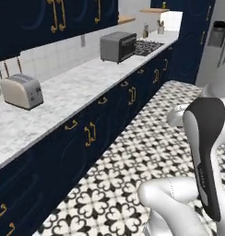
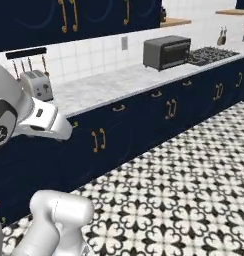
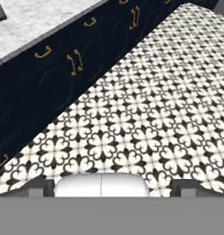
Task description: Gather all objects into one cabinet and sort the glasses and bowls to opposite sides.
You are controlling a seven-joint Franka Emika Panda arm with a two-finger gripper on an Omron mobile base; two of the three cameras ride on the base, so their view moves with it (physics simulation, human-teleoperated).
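Marble counter with toaster, navy base cabinets, patterned floor (gripper state unclear)

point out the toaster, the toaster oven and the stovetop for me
toaster (image 1: pixel 22 91): left base view, on its cream front side.
toaster oven (image 2: pixel 166 52): right base view, on its dark glass door.
stovetop (image 1: pixel 149 45): left base view, on the black grates.

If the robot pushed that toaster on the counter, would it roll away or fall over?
Probably neither. The toaster looks boxy and low with a flat bottom, so it would likely slide, not roll. The marble counter looks smooth, so sliding seems easy. It looks like metal, so probably fairly heavy.
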